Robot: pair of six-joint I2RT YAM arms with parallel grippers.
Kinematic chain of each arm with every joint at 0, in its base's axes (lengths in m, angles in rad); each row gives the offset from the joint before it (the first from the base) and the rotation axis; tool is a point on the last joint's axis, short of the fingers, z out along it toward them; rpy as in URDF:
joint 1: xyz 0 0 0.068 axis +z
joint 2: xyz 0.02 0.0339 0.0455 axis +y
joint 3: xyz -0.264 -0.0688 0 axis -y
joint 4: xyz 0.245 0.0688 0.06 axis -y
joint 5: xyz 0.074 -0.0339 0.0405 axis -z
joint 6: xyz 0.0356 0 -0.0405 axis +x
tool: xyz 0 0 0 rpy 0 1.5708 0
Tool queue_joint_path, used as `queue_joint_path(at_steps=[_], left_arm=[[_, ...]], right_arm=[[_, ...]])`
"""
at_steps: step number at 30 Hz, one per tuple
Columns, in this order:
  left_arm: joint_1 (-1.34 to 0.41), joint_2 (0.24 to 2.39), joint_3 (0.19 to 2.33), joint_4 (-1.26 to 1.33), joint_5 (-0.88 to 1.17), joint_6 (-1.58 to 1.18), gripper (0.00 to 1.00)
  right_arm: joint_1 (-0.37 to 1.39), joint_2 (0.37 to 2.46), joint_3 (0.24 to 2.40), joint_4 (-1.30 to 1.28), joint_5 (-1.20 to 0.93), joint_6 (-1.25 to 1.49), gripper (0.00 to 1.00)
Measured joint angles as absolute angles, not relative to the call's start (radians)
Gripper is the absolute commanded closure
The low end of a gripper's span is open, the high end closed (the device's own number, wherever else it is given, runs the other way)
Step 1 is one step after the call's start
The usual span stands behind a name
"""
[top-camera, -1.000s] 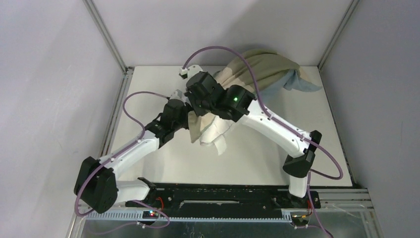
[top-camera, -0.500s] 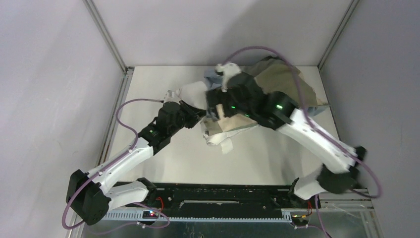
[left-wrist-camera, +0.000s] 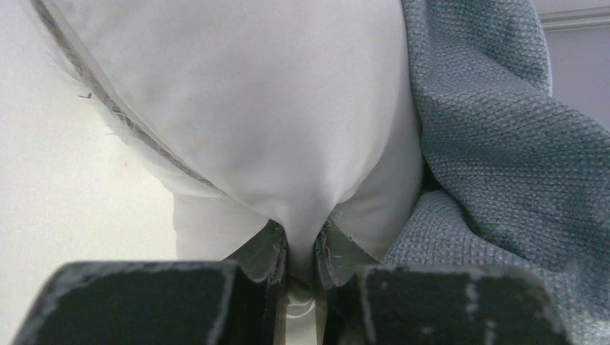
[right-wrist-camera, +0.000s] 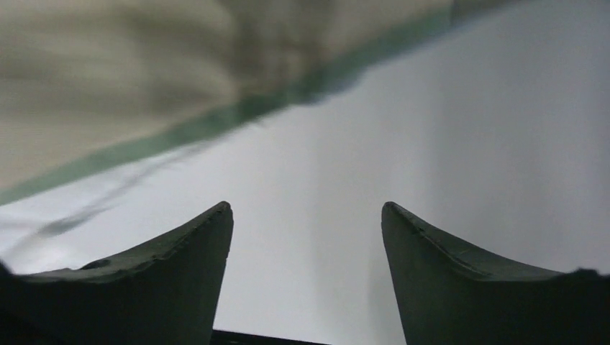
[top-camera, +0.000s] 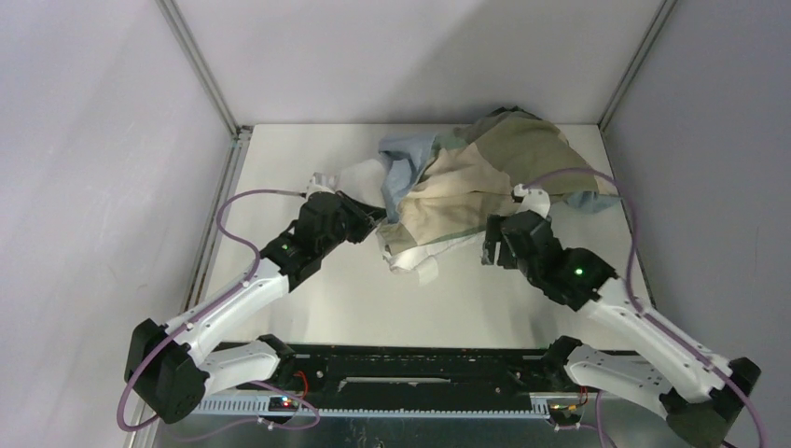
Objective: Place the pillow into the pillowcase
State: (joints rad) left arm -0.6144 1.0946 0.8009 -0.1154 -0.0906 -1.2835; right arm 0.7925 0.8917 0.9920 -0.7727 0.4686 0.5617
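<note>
The pillowcase (top-camera: 466, 182) lies crumpled at the back middle of the table, beige inner side up, with blue-grey folds at its left and right ends. It covers most of the white pillow (top-camera: 407, 262), which shows at the near-left edge of the heap. My left gripper (top-camera: 373, 217) is shut on a pinch of white pillow (left-wrist-camera: 259, 108) fabric; in the left wrist view the gripper (left-wrist-camera: 301, 243) has blue-grey pillowcase (left-wrist-camera: 503, 158) just to its right. My right gripper (top-camera: 492, 248) hovers at the heap's near right edge. It stands open (right-wrist-camera: 306, 210) and empty, below the pillowcase hem (right-wrist-camera: 144, 79).
The white table (top-camera: 308, 299) is fenced by metal frame posts at the back corners (top-camera: 233, 126) and grey walls. Purple cables loop over both arms. The arm bases and a black rail (top-camera: 420, 359) run along the near edge.
My right gripper has opened, let go of the pillowcase and pulled back toward the near right. The pillowcase has dropped over the pillow. The left gripper keeps its hold and has barely moved.
</note>
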Motion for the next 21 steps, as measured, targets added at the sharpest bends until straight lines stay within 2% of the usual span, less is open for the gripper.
queue_joint_path(at_steps=[4,11,15,17,18,20,21], left_arm=[[-0.614,1.094,0.802,-0.134,-0.098,-1.279,1.0],[-0.614,1.094,0.802,-0.146,-0.101,-1.269,1.0],[-0.614,1.092,0.802,-0.158,-0.101,-1.252,1.0],[-0.614,1.092,0.806,-0.171,-0.101,-1.243,1.0],[-0.614,1.092,0.809,-0.178,-0.101,-1.235,1.0],[-0.614,1.092,0.815,-0.184,-0.101,-1.224,1.0],[-0.614,1.092,0.817,-0.185,-0.101,-1.217,1.0]], right_arm=[[0.711,0.939,0.825,-0.722,0.458,0.592,0.28],[0.664,1.068,0.791,-0.516,0.451,0.586,0.3],[0.615,1.153,0.79,-0.399,0.453,0.558,0.41],[0.592,1.197,0.797,-0.364,0.463,0.54,0.5],[0.585,1.223,0.805,-0.353,0.472,0.529,0.61],[0.578,1.256,0.825,-0.341,0.483,0.505,0.94],[0.578,1.269,0.842,-0.34,0.489,0.49,1.0]])
